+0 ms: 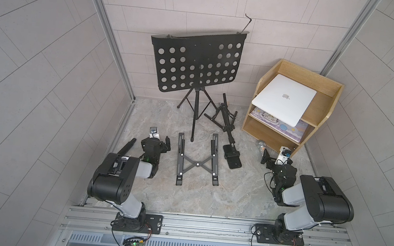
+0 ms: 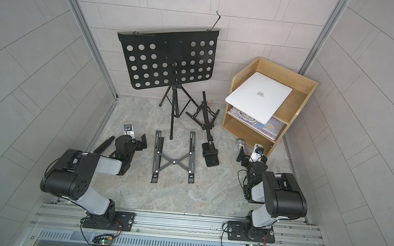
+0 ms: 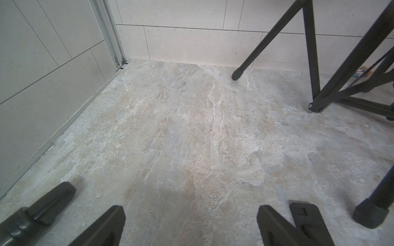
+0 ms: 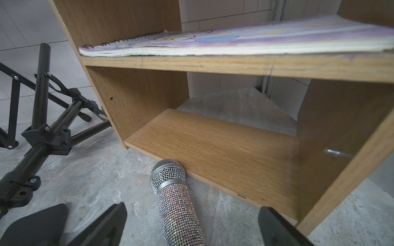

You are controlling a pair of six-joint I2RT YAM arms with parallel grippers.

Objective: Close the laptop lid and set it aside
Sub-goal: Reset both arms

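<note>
Lying closed on one shelf (image 1: 325, 109): one laptop (image 1: 284, 99); left claw (image 3: 189, 215), right claw (image 4: 193, 213) apart.

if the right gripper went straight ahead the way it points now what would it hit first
Most likely the glittery microphone, lying between the open jaws of the right gripper. If it passes above that, the wooden shelf's bottom board comes next; height is unclear.
</note>
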